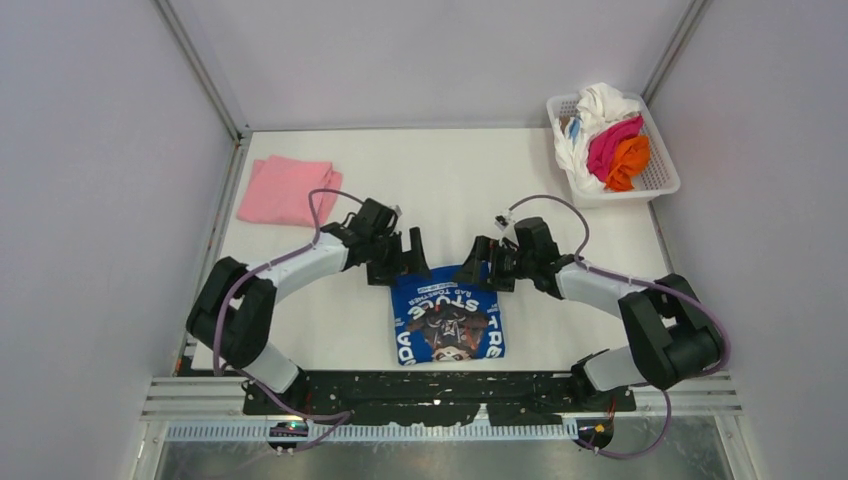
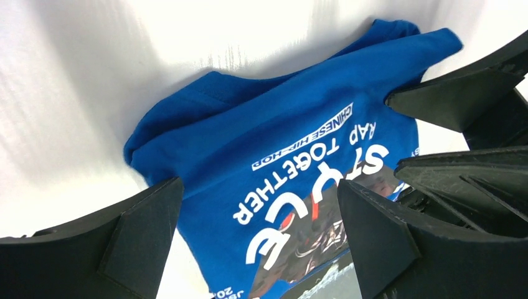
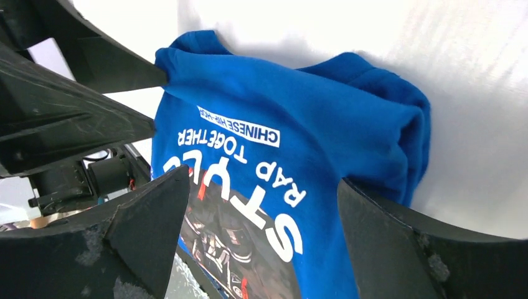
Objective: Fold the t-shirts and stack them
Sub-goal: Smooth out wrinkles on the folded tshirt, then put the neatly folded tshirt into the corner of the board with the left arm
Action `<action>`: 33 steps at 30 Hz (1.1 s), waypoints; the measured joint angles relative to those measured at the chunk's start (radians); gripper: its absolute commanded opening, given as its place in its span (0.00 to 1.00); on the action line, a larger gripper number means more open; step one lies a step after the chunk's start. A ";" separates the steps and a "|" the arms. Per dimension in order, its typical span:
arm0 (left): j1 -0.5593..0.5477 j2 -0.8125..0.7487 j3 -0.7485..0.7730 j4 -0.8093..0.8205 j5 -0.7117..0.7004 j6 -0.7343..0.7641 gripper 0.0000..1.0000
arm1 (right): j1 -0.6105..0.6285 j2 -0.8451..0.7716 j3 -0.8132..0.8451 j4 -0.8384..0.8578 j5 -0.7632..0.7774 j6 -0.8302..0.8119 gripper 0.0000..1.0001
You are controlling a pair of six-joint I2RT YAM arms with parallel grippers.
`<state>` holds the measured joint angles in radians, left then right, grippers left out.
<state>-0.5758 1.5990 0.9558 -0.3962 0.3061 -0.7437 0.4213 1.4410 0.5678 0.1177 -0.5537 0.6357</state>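
1. The blue t-shirt [image 1: 447, 322] lies on the table [image 1: 340, 335] just in front of the arm bases, midway between them. It is folded to a compact rectangle, print side up, with the white lettering showing.
2. The left gripper [image 2: 258, 187] is spread wide over the far left corner of the shirt and pinches nothing. Both its fingers show bare, with cloth lying between them.
3. The right gripper [image 3: 263, 177] mirrors it at the far right corner, also spread and empty. I'd say the 2 sit at matching corners so they can take the far edge together and keep it level.
4. In each wrist view, a finger of the other gripper shows near the shirt's far edge.
5. The far edge looks rounded and thick, so it is likely a fold already made.
6. A pink t-shirt [image 1: 285, 190] lies folded at the far left of the table, well apart from the blue one. It looks like the start of the stack, and likely where the blue one is bound.
7. The basket [image 1: 632, 196] at the far right holds a white tee [image 1: 605, 102], a magenta tee [image 1: 612, 145] and an orange tee [image 1: 630, 160], all crumpled and not yet folded.
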 measured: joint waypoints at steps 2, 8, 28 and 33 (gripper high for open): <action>-0.002 -0.040 -0.003 -0.010 -0.033 0.000 1.00 | 0.000 -0.038 0.010 -0.054 0.028 -0.015 0.95; -0.013 -0.236 -0.020 -0.060 -0.139 0.007 1.00 | 0.000 -0.192 0.055 -0.167 0.097 -0.043 0.95; -0.018 -0.419 -0.277 -0.116 -0.243 -0.015 0.89 | -0.031 -0.618 0.037 -0.471 0.462 -0.108 0.95; -0.069 -0.353 -0.299 -0.049 -0.198 -0.077 0.83 | -0.031 -0.615 0.031 -0.490 0.472 -0.116 0.95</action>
<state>-0.6453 1.2461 0.6571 -0.4454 0.1081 -0.8204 0.3904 0.8257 0.5983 -0.3721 -0.0814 0.5194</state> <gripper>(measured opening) 0.864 0.954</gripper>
